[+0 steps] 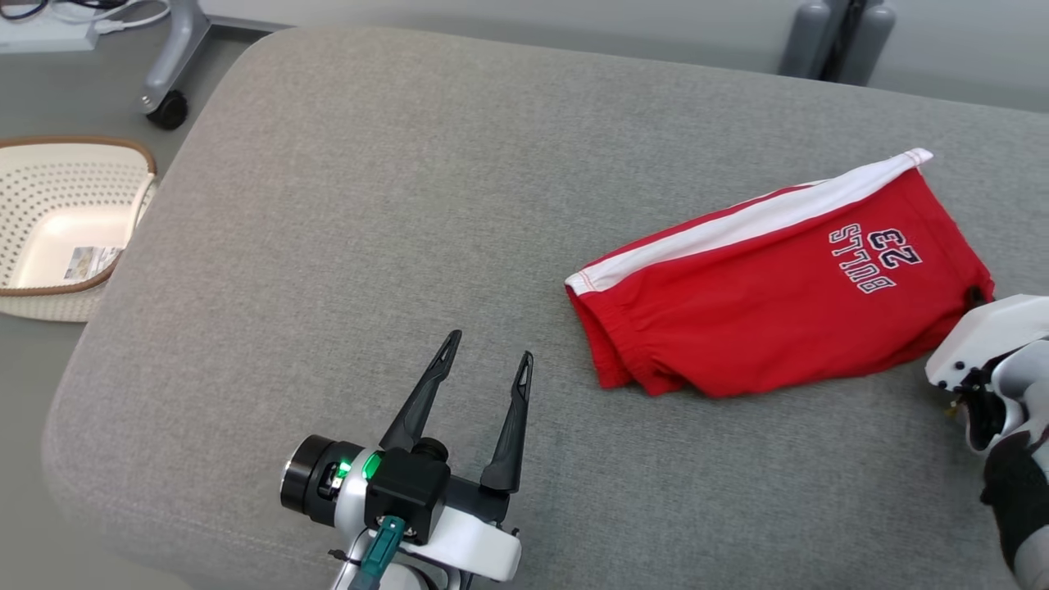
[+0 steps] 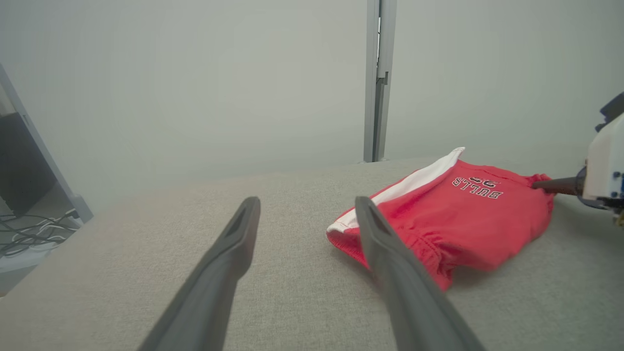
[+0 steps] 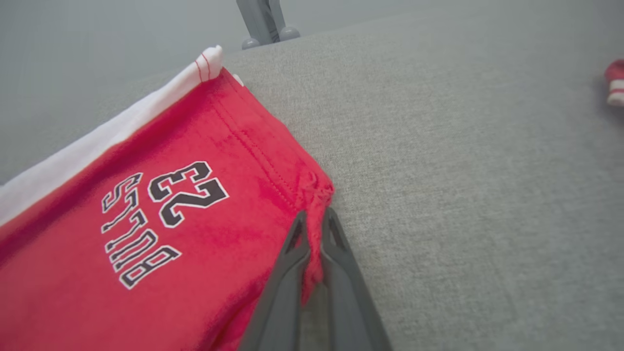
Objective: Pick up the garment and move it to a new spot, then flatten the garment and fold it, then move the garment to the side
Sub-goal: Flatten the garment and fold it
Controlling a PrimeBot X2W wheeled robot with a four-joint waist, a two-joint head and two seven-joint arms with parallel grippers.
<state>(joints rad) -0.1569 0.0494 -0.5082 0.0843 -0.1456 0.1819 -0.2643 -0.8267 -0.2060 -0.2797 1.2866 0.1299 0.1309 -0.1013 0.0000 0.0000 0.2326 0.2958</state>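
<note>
On the right part of the grey padded bench (image 1: pixel 344 246) lie the red shorts (image 1: pixel 778 303), folded over themselves, with a white stripe along the far edge and the print "BULLS 23" on top. The elastic waistband end points toward the middle of the bench, and the leg hem is at the robot's right.

The right end effector (image 3: pixel 314 224) is at this hem corner. Its two dark fingers are pressed together and pinch a small fold of the red cloth between their tips. The left end effector (image 1: pixel 488 348) is near the front edge of the bench, well apart from the shorts. Its fingers are spread wide and nothing is between them.

Beside the bench, on the floor at the robot's left, stands a white perforated basket (image 1: pixel 49 188) with a brown rim. Inside it, on the bottom, lies one small printed paper (image 1: pixel 86 260); what is printed on it I cannot tell.

Far to the right in the right wrist view, a small red and white thing (image 3: pixel 615 83) lies on the bench.
</note>
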